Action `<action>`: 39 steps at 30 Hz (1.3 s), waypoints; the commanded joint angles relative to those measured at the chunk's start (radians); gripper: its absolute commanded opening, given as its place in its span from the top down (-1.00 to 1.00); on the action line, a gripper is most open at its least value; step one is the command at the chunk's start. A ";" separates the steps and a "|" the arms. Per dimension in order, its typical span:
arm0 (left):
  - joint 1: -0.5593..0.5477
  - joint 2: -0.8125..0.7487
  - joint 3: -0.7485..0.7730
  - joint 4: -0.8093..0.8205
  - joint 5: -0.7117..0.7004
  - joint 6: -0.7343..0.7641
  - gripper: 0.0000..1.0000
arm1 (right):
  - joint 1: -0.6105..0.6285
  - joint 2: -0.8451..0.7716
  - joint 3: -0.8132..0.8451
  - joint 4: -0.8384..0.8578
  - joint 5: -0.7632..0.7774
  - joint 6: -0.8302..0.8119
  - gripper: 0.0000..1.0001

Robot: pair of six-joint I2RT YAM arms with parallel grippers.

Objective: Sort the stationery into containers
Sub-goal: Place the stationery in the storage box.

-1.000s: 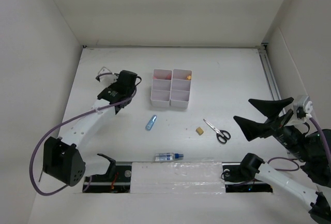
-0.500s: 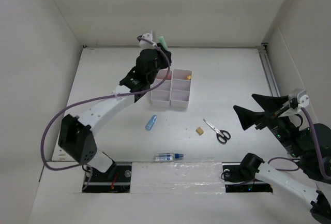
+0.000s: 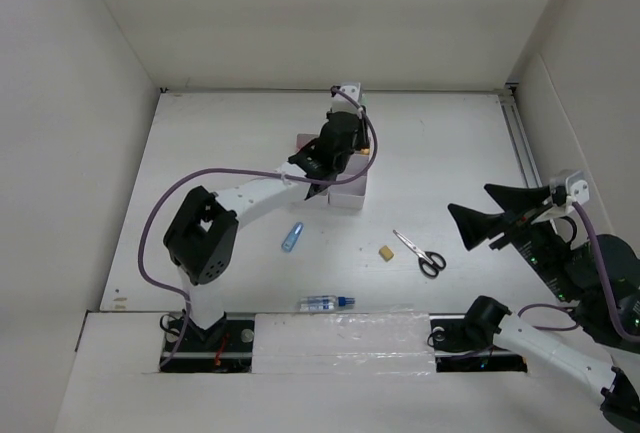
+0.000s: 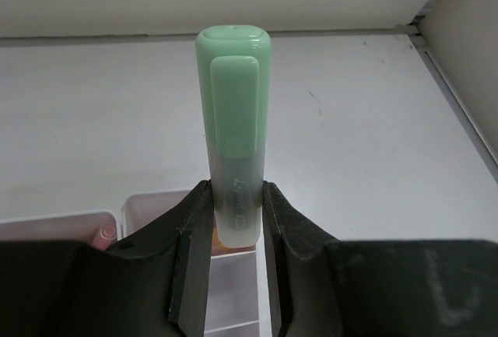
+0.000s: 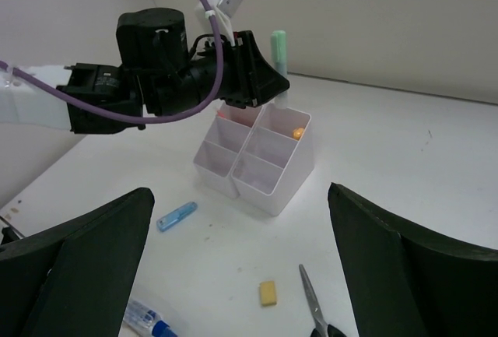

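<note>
Left arm reaches across the worktop (image 3: pixel 220 133) to the white organizer (image 5: pixel 268 185), which sits near the middle, towards the far wall.

Left claw (image 4: pixel 234 197) is clamped on the light green marker (image 4: pixel 233 119), jaws pressing its pale lower barrel from both sides. The capped end, clip showing, sticks out well past the fingertips.

From the right wrist view the marker stands upright over the organizer's far end, by the right-hand column. Its lower end shows below the fingertips, over the far right compartment.

A small orange item (image 5: pixel 298 131) lies in the far right compartment. Something pink (image 4: pixel 105 233) shows in the far left one; too little is visible to name it.

Right claw (image 3: pixel 468 200) hangs above the right side of the worktop, jaws spread wide, nothing between them.

Loose on the worktop, all apart from each other:
- small blue tube (image 3: pixel 292 237), just near-side of the organizer
- tan eraser cube (image 3: pixel 384 251), beside the scissors
- black-handled scissors (image 3: pixel 420 253), blades pointing to the far left
- clear blue-capped bottle (image 3: pixel 327 303), lying flat at the near edge
</note>
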 commanded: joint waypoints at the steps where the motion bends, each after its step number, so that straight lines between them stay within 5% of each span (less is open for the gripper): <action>1: -0.022 0.001 0.049 0.067 -0.130 0.044 1.00 | 0.007 0.015 0.005 0.003 0.002 0.002 -1.00; 13: -0.022 0.029 -0.005 0.102 -0.242 0.057 1.00 | 0.007 0.015 -0.013 0.012 -0.009 0.002 -1.00; 39: -0.022 0.076 -0.086 0.167 -0.252 0.027 0.90 | 0.007 0.024 -0.032 0.022 -0.029 0.002 -1.00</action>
